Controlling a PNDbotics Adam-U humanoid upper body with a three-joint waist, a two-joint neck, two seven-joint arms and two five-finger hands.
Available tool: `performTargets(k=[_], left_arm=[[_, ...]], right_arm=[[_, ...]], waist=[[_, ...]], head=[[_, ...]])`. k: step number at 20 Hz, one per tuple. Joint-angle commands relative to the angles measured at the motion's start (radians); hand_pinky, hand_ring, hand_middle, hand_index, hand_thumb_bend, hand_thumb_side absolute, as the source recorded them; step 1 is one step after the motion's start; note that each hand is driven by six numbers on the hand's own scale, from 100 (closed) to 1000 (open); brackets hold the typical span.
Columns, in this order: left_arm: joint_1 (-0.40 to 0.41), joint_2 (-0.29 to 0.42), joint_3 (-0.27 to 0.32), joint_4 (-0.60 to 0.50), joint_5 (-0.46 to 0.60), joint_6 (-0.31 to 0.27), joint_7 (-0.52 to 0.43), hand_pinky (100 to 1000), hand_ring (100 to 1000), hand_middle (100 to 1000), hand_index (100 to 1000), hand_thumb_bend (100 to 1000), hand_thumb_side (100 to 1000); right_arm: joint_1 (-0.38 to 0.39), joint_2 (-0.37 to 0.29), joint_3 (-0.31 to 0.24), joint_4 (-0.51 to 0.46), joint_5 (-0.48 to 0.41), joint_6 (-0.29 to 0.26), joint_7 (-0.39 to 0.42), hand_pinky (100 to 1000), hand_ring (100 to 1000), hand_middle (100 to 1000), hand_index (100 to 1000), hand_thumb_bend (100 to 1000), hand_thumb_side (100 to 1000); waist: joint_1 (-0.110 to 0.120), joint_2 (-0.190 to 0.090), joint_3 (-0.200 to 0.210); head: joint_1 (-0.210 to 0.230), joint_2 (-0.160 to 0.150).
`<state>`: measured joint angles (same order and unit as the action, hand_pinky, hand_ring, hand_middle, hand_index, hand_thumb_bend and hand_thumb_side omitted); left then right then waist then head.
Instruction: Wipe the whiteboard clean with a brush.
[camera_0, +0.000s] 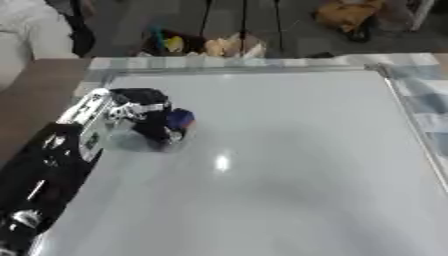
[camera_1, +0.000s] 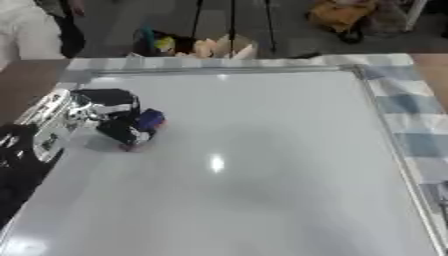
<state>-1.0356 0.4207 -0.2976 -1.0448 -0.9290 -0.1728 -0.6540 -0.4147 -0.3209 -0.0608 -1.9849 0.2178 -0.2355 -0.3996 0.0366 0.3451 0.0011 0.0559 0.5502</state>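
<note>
Left hand (camera_0: 144, 112) curled round blue brush (camera_0: 180, 119), on whiteboard (camera_0: 289, 165).

both my eyes look steeply down from my head onto the whiteboard (camera_0: 262, 165), which fills nearly each view, near enough that its close edge runs off the bottom. the right eye sits a little to the side, so my left hand (camera_1: 118, 117) lands further left there. both share the board, checked cloth (camera_1: 402, 107) and floor beyond.
</note>
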Motion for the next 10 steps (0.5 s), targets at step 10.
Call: performTargets(k=[10], left_arm=[[-0.008, 0.028, -0.022, -0.11, 0.028, -0.029, 0.01, 156, 299, 272, 550, 100, 668]], right_arm=[[-0.017, -0.013, -0.001, -0.015, -0.004, -0.001, 0.001, 776, 859, 674, 792, 100, 873]], waist=[[0.001, -0.022, 0.003]], head=[[-0.001, 0.007]])
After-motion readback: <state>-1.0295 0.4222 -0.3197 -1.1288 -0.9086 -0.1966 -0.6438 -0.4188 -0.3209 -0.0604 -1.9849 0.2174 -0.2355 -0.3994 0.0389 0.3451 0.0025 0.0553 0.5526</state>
